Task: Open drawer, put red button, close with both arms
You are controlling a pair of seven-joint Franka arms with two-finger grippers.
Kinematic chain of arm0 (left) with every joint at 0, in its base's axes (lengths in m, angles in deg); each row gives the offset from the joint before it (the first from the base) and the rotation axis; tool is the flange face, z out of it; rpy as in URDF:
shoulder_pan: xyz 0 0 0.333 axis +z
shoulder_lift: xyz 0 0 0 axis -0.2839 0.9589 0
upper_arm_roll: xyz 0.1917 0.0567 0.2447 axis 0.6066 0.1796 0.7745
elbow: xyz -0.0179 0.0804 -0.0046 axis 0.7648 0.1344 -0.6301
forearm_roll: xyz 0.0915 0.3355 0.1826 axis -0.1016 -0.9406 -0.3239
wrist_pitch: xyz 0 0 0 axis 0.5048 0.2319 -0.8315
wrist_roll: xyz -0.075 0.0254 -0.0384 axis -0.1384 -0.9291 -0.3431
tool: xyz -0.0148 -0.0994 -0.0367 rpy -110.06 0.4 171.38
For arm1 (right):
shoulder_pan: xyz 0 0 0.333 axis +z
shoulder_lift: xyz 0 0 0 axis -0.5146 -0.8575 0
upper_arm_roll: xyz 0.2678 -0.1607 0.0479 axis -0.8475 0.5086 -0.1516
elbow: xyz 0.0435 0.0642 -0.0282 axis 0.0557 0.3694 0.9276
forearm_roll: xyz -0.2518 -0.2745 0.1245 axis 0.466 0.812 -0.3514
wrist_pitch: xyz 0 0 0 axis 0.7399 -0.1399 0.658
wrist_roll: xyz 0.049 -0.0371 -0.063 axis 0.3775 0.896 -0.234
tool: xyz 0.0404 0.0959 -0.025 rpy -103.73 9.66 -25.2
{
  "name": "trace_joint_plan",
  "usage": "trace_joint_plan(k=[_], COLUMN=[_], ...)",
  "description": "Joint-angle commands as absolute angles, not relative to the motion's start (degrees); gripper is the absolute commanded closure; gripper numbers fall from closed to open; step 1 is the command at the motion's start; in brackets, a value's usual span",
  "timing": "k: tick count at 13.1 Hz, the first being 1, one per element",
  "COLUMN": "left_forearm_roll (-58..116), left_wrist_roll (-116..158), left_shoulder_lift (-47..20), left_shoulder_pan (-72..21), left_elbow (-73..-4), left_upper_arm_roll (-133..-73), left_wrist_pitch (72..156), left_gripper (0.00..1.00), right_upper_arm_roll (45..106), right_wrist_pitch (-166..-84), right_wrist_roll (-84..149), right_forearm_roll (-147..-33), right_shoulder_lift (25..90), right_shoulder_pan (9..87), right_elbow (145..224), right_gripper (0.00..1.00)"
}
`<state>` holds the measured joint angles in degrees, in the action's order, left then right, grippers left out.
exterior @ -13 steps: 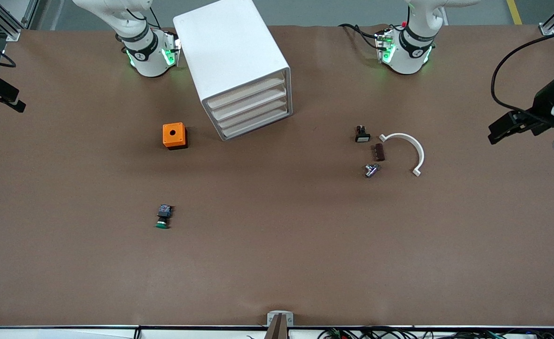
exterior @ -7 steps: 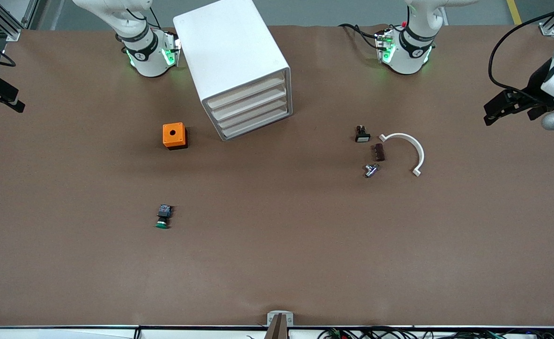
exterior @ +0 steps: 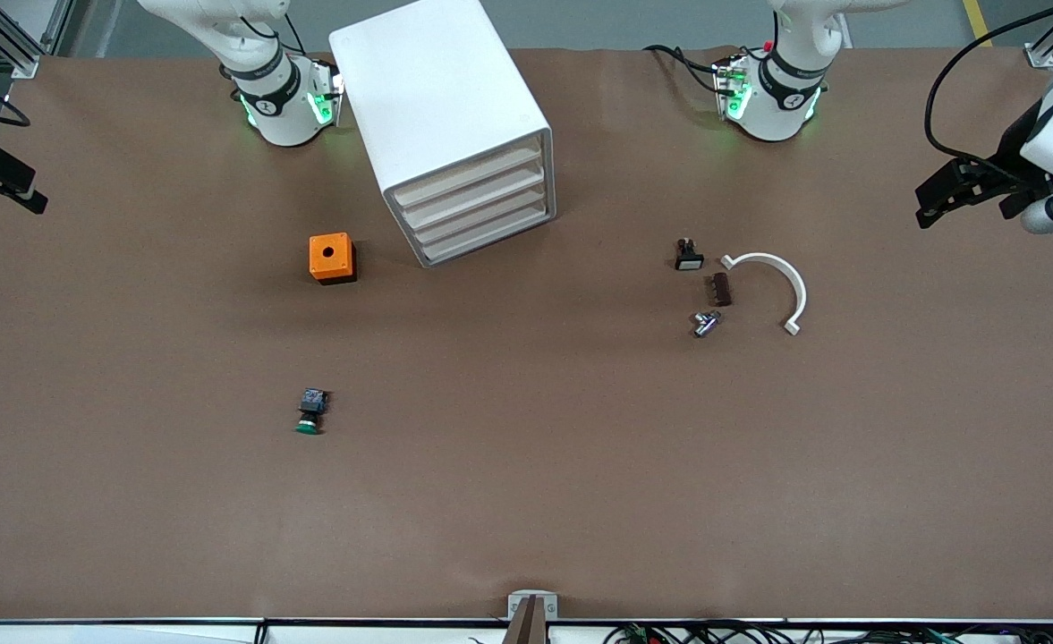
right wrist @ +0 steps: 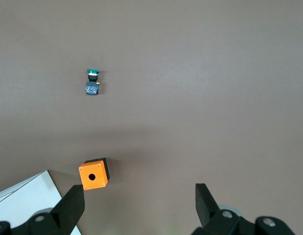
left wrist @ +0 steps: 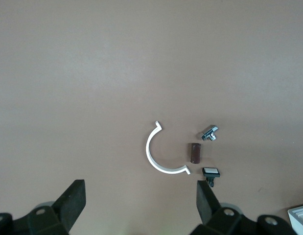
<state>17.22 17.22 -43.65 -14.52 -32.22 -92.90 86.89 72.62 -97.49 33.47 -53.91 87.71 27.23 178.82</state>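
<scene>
Left gripper (exterior: 938, 192) has risen toward the table's edge, jaws wide; right gripper (right wrist: 136, 210) still, jaws wide too. No red button visible; green-capped switch (exterior: 309, 413) risks being mistaken, cabinet (exterior: 454, 125) drawers shut.

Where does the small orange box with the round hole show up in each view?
Front view: small orange box with a round hole, on the brown table beside the tall white drawer cabinet.
Left wrist view: not in it.
Right wrist view: the box is near the bottom edge.
Shared landmark: the cabinet, whose corner adjoins the box.
</scene>
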Motion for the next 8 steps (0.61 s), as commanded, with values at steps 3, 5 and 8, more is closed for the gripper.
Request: trace_joint_plan(k=[3,5,8], left_forearm_roll=[17.4,17.2,17.2], left_wrist_roll=[18.5,18.4,18.4], left_shoulder_lift=[-42.6,-42.5,-42.6], left_shoulder_pan=[-13.0,-13.0,-13.0], left_elbow=[-30.6,-30.0,-29.9], left_upper_arm_roll=[-93.5,-93.3,-93.2], left_wrist_pitch=[86.0,85.2,85.0], left_gripper=[0.00,0.00,0.00], right_upper_arm_roll=[72.5,72.5,72.3], right_wrist_pitch=[-98.1,-98.3,-98.7], right_wrist_roll=[32.6,32.6,33.0], right_forearm_roll=[-54.5,-54.5,-54.5], right_shoulder_lift=[89.5,89.4,89.1], right_shoulder_pan=[26.7,26.7,27.1], right_elbow=[180.6,180.6,179.9], right_gripper=[0.00,0.00,0.00])
